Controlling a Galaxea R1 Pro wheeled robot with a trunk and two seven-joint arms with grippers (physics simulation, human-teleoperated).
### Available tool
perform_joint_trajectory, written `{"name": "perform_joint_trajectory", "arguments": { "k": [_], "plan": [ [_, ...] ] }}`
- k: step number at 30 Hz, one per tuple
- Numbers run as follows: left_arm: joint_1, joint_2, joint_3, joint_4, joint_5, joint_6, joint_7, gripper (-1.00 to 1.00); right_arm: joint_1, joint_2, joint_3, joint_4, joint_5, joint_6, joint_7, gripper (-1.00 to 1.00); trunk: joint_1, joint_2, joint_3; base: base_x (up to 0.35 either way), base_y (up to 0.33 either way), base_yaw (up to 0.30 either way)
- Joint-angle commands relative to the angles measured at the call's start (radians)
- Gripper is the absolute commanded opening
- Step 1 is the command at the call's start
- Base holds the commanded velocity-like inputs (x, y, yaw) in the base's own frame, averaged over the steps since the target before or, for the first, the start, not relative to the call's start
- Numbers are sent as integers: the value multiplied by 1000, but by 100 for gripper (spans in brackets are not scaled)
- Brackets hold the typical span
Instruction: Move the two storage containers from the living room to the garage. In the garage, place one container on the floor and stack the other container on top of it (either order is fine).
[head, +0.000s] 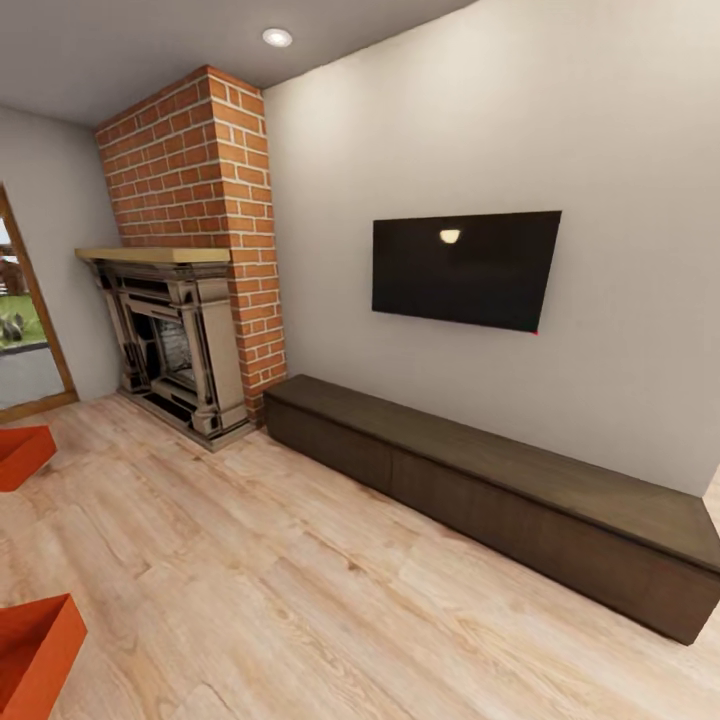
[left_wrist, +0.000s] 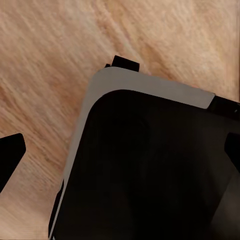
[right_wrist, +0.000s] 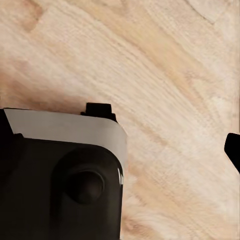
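We see the living room from the head view: a light wood plank floor (head: 300, 560) with pale, streaky grain, and smooth matte beige walls (head: 620, 130). One red brick fireplace (head: 195, 180) rises to the ceiling, its bricks rough and set in pale mortar, with one flat light wooden mantel (head: 150, 254) and a grey-beige, carved surround (head: 175, 345) around the firebox. One flat black television (head: 465, 268), rectangular and glossy, hangs on the wall, and below it one long low cabinet (head: 480, 490) of dark brown wood runs along the wall. One round recessed light (head: 277, 37) sits in the ceiling, and a wood-framed doorway (head: 30, 320) stands at the far left.

We count two storage containers, both red-orange with plain flat walls and open tops, both cut off by the left edge of the head view and resting on the plank floor: one (head: 22, 455) nearer the doorway, the other (head: 40, 650) at the lower corner, well apart from the first.

In the left wrist view we find a dark fingertip (left_wrist: 9, 157) at one edge above the planks, beside the robot's black, grey-rimmed base (left_wrist: 150, 170). In the right wrist view a dark fingertip (right_wrist: 233, 150) shows at the edge, beside the base (right_wrist: 60, 175). Both grippers look open
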Motion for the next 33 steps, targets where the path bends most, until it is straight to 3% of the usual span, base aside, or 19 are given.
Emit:
{"name": "perform_joint_trajectory", "arguments": {
  "k": [1,33],
  "plan": [
    [1,0,1,-4,10,8,1,100,-1,0,8,3,-4,-5,-2,100,1,0,-1,324,-1,246],
    [1,-1,1,-4,10,2,1,100,-1,-1,4,3,-12,-10,-6,100,1,0,-1,324,0,280]
  ]
}}
